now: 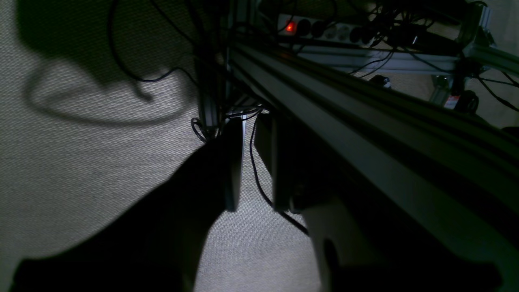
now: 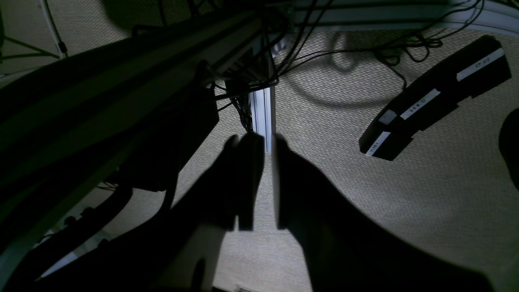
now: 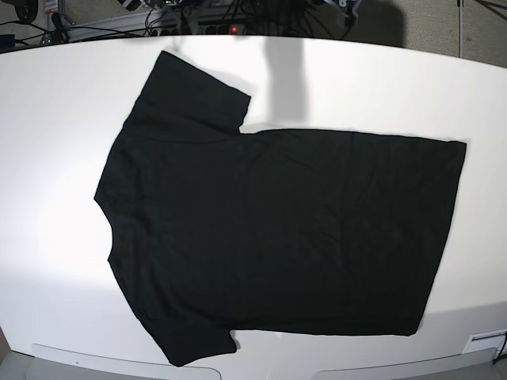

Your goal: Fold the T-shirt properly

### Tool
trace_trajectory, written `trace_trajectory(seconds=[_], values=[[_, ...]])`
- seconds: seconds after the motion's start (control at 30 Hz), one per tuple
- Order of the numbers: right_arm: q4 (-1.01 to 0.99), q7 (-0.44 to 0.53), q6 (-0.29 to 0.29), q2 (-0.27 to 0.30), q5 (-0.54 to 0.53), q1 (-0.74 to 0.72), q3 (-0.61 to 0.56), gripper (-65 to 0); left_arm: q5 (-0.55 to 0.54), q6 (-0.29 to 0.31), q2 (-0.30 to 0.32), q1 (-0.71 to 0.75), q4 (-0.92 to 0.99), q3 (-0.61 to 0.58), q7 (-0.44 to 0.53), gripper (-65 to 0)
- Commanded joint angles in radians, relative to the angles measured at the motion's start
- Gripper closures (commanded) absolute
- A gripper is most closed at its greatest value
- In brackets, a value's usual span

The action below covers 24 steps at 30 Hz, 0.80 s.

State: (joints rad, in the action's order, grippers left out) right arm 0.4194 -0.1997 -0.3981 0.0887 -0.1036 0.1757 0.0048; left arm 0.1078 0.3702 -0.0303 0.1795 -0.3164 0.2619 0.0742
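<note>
T-shirt (image 3: pixel 269 229) flat on table (image 3: pixel 47 119), plain side up; long axis 3–9 o'clock, collar toward 9. Left gripper (image 1: pixel 259 162) and right gripper (image 2: pixel 263 182): jaws shut, holding nothing.

view: dim and backlit, looking down past the table's underside to the floor
left gripper (image 1: pixel 255 162): two dark fingers (image 1: pixel 233 170) seen as silhouettes, a narrow gap between them with carpet showing through; nothing sits between them
carpet (image 1: pixel 81 162): pale woven floor, filling the left half and the strip below the gripper
aluminium frame rail (image 1: pixel 365 134): long slotted profile running from upper centre down to the right edge
power strip (image 1: pixel 324 30): white, at the top, one red lit switch at its left end, several plugs in it
cables (image 1: pixel 134 73): black, looping over the carpet and hanging near the frame upright; one runs between the fingers
shadow (image 1: pixel 61 36): large dark patch top left, possibly cast by the table
</note>
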Motion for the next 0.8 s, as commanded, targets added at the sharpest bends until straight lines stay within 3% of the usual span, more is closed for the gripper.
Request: trace_trajectory(seconds=[0.0,0.2,0.33,0.43,0.53,0.77], values=[[0.006,-0.002,-0.012,0.007,0.000,0.004,-0.001,-9.0,-0.003,0.011,0.000,0.006,-0.004,-0.001,0.000,-13.1],[0.006,-0.001,-0.006,0.027,0.001,0.008,-0.001,-9.0,-0.003,0.011,0.000,0.006,-0.004,-0.001,0.000,-13.1],[0.010,0.005,-0.008,0.041,0.107,0.022,-0.001,-9.0,-0.002,0.013,0.000,0.024,-0.020,-0.001,0.001,-12.8],[0.043,0.055,-0.014,0.042,0.127,0.063,-0.001,-9.0,-0.003,0.042,0.000,0.062,-0.075,-0.001,0.002,-12.4],[0.113,0.086,-0.052,0.042,0.127,0.118,0.000,-9.0,-0.003,0.078,0.000,0.123,-0.164,-0.001,0.002,-12.4],[0.353,0.059,-0.115,0.046,0.101,0.284,0.000,-9.0,-0.002,0.103,-0.002,0.299,-0.423,-0.001,-0.012,-12.4]])
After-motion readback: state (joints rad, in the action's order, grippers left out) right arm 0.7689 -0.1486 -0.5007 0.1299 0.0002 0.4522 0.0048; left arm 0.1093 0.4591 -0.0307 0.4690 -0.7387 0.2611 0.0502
